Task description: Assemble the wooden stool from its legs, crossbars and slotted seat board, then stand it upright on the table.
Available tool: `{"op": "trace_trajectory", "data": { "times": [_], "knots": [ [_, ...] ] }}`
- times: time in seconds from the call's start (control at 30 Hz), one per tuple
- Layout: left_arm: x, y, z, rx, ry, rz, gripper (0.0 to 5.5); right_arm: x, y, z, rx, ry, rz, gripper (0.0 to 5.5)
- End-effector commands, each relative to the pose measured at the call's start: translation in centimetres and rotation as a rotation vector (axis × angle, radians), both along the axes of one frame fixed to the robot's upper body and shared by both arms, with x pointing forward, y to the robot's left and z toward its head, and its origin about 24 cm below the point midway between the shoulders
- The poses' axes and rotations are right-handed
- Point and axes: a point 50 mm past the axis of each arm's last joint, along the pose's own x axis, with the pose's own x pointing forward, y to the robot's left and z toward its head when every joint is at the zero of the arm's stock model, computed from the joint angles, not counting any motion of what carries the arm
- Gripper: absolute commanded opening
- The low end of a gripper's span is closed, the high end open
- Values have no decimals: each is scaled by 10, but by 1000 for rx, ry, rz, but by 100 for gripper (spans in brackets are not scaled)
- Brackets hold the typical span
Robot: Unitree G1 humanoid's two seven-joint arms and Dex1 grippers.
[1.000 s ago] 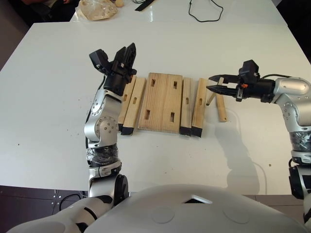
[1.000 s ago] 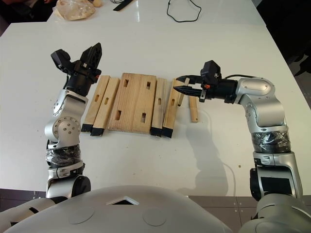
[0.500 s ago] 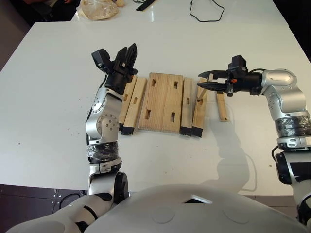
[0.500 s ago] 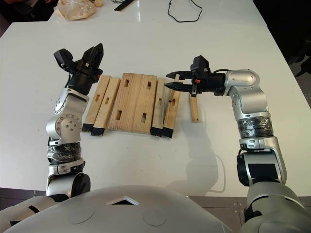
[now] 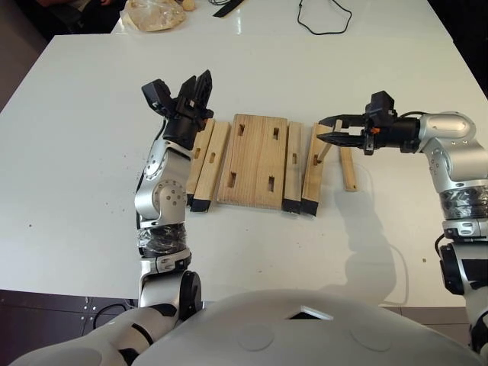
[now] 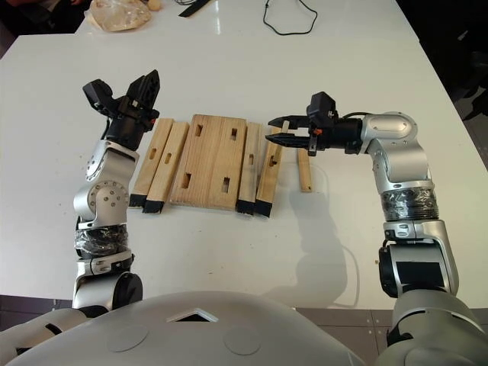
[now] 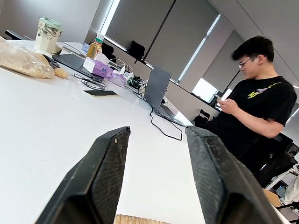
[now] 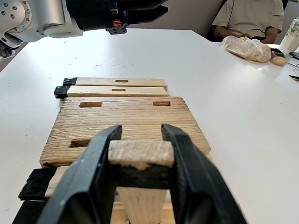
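Note:
The slotted seat board [image 5: 255,160] lies flat mid-table. Two legs [image 5: 207,162] rest beside it on its left and two legs [image 5: 302,166] on its right, black-tipped ends toward me. My right gripper [image 5: 329,130] is shut on the upper end of a short crossbar [image 5: 326,148]. That crossbar slants down onto the rightmost leg; the right wrist view shows its end [image 8: 140,154] clamped between the fingers. A second crossbar [image 5: 348,168] lies on the table just right of the legs. My left gripper [image 5: 197,80] is raised over the far ends of the left legs, open and empty [image 7: 156,133].
A crumpled plastic bag [image 5: 152,14] and a black cable [image 5: 320,19] lie at the far edge of the white table [image 5: 76,175]. Bare tabletop surrounds the wooden parts on all sides.
The right gripper, holding the crossbar, swung left over the right legs and has drawn back a little to the right. The left arm has hardly moved.

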Motion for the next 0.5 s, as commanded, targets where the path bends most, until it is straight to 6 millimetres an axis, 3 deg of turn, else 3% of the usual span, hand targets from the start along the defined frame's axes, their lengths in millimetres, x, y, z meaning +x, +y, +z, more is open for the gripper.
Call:
{"op": "trace_trajectory", "data": {
  "times": [0.03,0.3,0.5],
  "knots": [
    [-1,6,-3,20,14,20,221,-2,3,2,5,-8,2,134],
    [0,5,-3,20,16,17,221,-2,-3,-13,-17,39,-35,134],
    [0,3,-4,25,24,3,221,-2,-7,-47,-50,168,-71,134]
  ]
}}
